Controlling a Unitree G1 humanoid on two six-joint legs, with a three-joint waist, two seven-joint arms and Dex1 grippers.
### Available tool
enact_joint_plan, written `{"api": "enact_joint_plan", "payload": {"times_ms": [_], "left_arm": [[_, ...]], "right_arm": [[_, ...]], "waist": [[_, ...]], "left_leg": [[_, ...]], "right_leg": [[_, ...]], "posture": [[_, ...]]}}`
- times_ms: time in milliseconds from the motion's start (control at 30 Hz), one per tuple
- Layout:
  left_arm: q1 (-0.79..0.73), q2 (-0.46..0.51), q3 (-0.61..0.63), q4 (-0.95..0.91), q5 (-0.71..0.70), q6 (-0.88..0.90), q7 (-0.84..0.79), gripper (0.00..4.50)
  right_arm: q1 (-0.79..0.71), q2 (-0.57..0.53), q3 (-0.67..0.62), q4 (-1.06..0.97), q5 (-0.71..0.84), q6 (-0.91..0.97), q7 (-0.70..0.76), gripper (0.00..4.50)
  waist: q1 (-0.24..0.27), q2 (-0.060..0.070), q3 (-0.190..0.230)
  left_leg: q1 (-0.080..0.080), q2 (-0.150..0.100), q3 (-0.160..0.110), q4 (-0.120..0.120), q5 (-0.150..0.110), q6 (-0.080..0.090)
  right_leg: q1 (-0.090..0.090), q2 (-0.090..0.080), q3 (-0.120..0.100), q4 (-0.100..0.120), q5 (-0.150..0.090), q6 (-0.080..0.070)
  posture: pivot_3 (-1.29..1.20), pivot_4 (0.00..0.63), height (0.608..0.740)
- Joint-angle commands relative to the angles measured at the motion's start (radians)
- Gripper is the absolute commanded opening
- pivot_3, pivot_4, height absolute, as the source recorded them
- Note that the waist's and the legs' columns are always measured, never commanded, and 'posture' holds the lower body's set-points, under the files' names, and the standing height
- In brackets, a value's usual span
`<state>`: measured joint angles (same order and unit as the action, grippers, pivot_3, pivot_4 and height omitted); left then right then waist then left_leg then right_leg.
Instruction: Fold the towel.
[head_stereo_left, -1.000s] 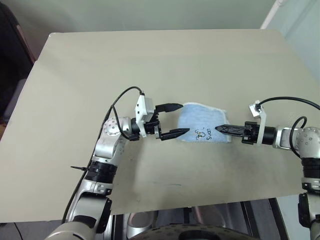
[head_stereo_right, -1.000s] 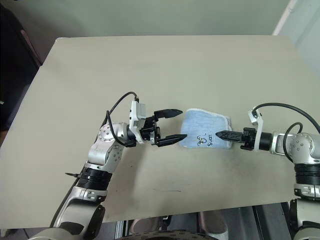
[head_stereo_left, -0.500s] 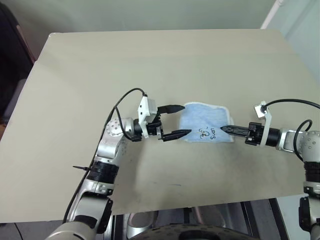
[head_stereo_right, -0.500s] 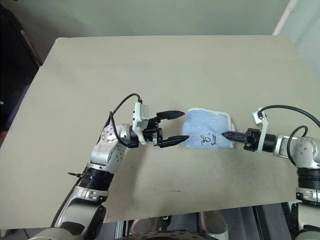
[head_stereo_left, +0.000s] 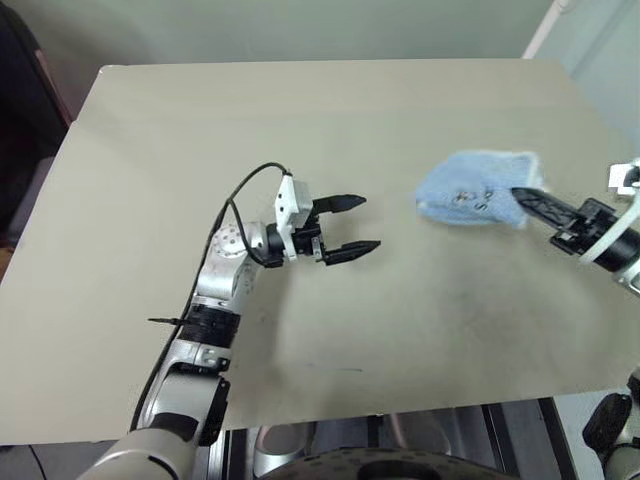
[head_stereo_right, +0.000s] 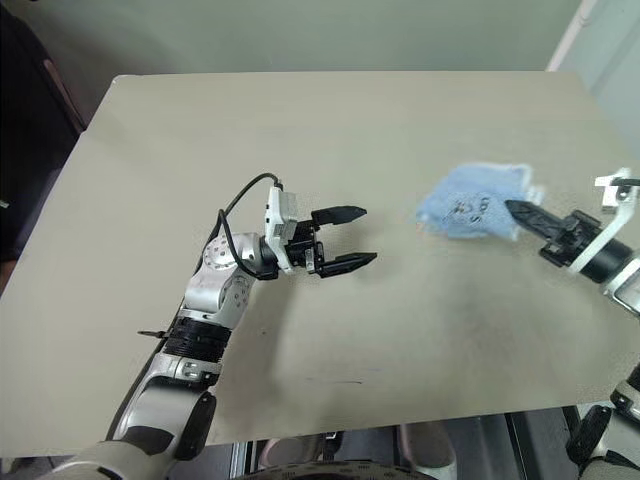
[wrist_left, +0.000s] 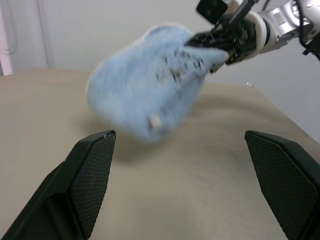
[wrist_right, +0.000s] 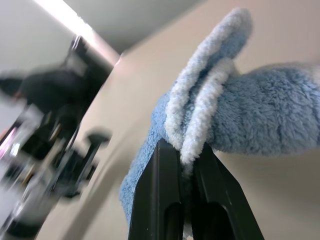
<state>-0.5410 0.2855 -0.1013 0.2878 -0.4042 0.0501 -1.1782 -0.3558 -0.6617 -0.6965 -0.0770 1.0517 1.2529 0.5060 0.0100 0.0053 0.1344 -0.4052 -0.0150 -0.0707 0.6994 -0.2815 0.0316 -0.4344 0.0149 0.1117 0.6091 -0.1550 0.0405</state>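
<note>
Two grippers are at work over the beige rectangular table (head_stereo_left: 300, 120), and both are mine. My right gripper (head_stereo_left: 527, 198) is clenched on the small light-blue terry towel with white corded edging (head_stereo_left: 468, 188), pinching a doubled fold of its rim between the two black fingers (wrist_right: 165, 200); the cloth hangs bunched off the fingertips, lifted clear of the tabletop, its dark embroidered logo showing on the upper face. Taking the table as a clock face with twelve at the far edge, the towel sits at about three o'clock, short of the right-hand edge. My left gripper (head_stereo_left: 352, 224) stands released, its fingers spread wide and holding nothing, just left of the table's centre, pointing toward three o'clock at the towel but well apart from it. Between its fingertips and the cloth lies bare tabletop. From nine round through twelve o'clock the surface is open out to the far edge and the left-hand edge. Toward six o'clock bare surface runs to the near edge as well.
</note>
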Motion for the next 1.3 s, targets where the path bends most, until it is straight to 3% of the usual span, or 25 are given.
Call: {"api": "enact_joint_plan", "payload": {"times_ms": [33,200,433,667,1033,1300], "left_arm": [[-0.022,-0.014,-0.001,0.004,0.002,-0.026,-0.016,4.50],[-0.028,-0.039,-0.014,0.008,0.009,-0.026,-0.019,4.50],[-0.025,-0.052,-0.016,0.011,0.020,-0.034,-0.014,4.50],[-0.011,-0.053,-0.013,0.008,0.032,-0.045,-0.002,4.50],[-0.013,-0.059,-0.014,0.016,0.035,-0.046,0.004,4.50],[-0.019,-0.070,-0.018,0.026,0.036,-0.046,0.000,4.50]], "right_arm": [[-0.020,0.026,-0.086,0.038,-0.023,-0.083,-0.134,0.03],[-0.098,0.066,-0.146,0.129,-0.075,-0.247,-0.293,0.03],[-0.148,0.110,-0.213,0.257,-0.079,-0.422,-0.413,0.03],[-0.069,0.198,-0.194,0.310,-0.125,-0.537,-0.483,0.03],[0.038,0.204,-0.235,0.307,-0.073,-0.543,-0.500,0.03],[0.102,0.207,-0.194,0.261,-0.048,-0.517,-0.474,2.47]], "waist": [[0.000,0.000,0.000],[-0.001,0.002,0.001],[0.000,0.003,0.001],[0.000,0.005,0.001],[0.002,0.007,0.001],[0.001,0.007,0.001]], "left_leg": [[0.000,0.000,0.000,0.000,0.000,0.000],[0.000,0.000,0.000,0.000,-0.001,0.002],[0.000,0.000,0.000,-0.001,-0.002,0.003],[0.000,0.000,0.000,-0.001,-0.002,0.003],[-0.001,0.000,0.000,-0.001,-0.002,0.004],[0.000,0.000,0.000,0.000,-0.003,0.004]], "right_leg": [[0.000,0.000,0.000,0.000,0.000,0.000],[0.000,-0.001,0.000,0.000,0.006,0.010],[0.000,-0.001,0.000,0.000,0.006,0.011],[-0.001,-0.001,0.000,-0.001,0.006,0.012],[0.000,-0.002,0.000,-0.001,0.006,0.012],[0.000,-0.001,0.000,-0.001,0.005,0.012]], "posture": [[0.00,0.150,0.740],[0.00,0.150,0.740],[0.00,0.150,0.740],[0.00,0.150,0.740],[0.00,0.150,0.740],[0.00,0.150,0.740]]}}
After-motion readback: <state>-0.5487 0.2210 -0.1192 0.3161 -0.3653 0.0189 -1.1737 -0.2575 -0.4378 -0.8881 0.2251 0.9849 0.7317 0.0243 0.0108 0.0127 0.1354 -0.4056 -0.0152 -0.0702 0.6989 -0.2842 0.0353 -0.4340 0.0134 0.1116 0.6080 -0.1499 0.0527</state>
